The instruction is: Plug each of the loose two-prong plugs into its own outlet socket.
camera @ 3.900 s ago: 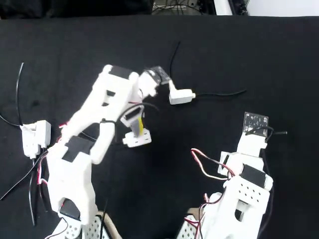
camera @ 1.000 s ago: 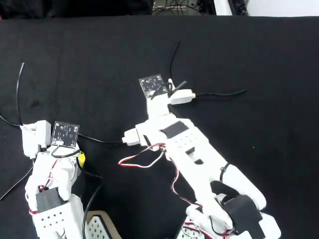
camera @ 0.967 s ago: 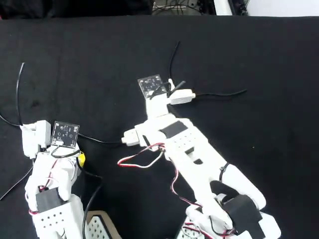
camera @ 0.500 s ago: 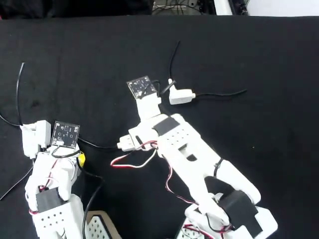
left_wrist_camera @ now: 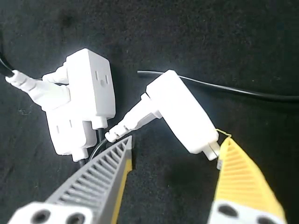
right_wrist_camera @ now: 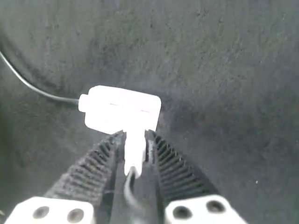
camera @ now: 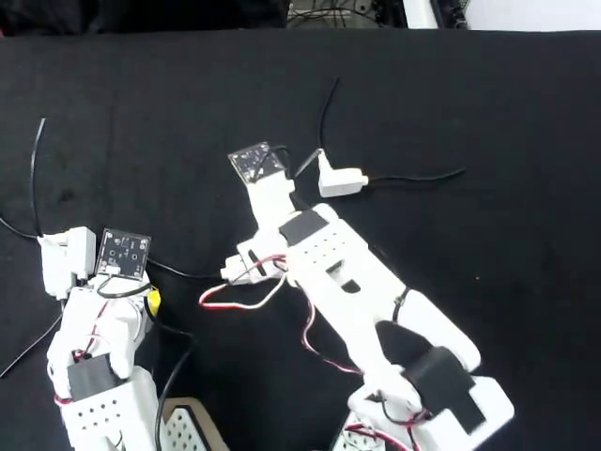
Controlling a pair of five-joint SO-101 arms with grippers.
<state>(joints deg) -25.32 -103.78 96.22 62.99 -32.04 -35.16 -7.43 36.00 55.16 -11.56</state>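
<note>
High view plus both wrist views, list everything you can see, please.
table cloth: one, black, under everything.
outlet sockets: two, white, together, near the left arm.
inserted plug: one, white, at the sockets' side.
loose plug: one, white, beside the sockets.
corded plug: one, white, mid-table.
small connector: one, white, beside the right arm.
cables: several, black, across the cloth.
left tool: one, grey and yellow, open.
right tool: one, dark, shut on the corded plug.

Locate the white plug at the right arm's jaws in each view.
High view: white plug, upper centre, right of the right arm's wrist camera.
Right wrist view: straight ahead, its stem between the jaws of the right gripper.
Left wrist view: aimed at the outlet blocks instead.
Shared landmark: thin black cable leaving the plug's body.
</note>
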